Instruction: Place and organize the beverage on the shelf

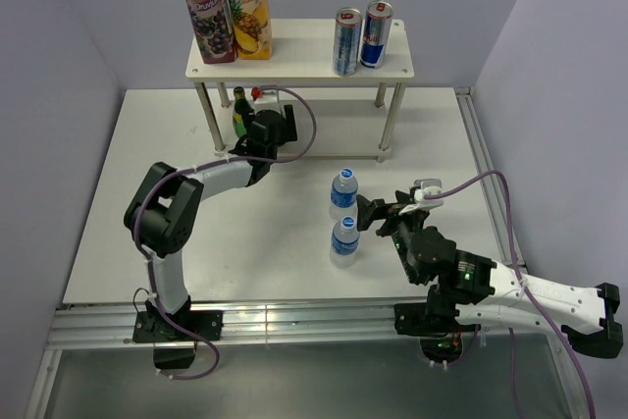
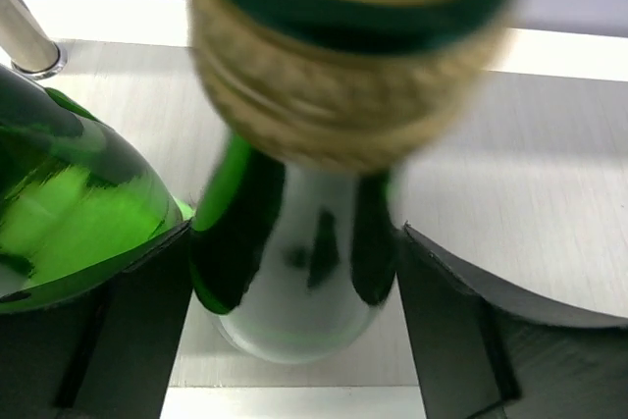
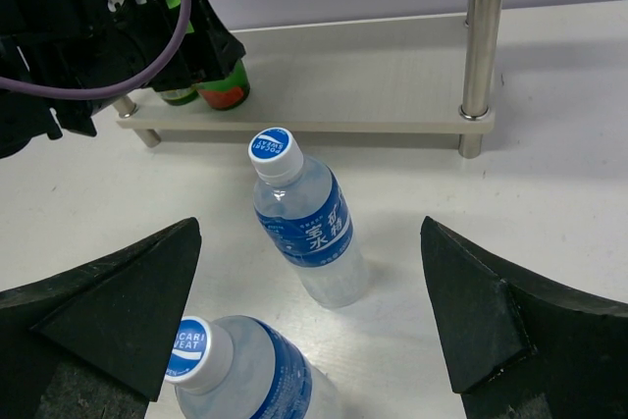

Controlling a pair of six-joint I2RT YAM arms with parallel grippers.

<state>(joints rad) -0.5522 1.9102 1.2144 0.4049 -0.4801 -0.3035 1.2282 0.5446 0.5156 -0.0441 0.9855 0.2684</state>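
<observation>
Since the nearer water bottle [image 3: 235, 370] and the farther water bottle [image 3: 309, 233] look like thin, soft plastic, light and easy to dent, each wants a gentle hold across its labelled middle. Both stand upright on the table [image 1: 196, 242] before the shelf [image 1: 304, 61], caps up, long axis vertical. The right gripper [image 3: 310, 225] faces them spread wide, holding nothing. Farther back, the left gripper [image 2: 294, 252] has its jaws against both sides of a green bottle [image 2: 235, 242], probably glass, heavy and slick, upright on the lower board.
</observation>
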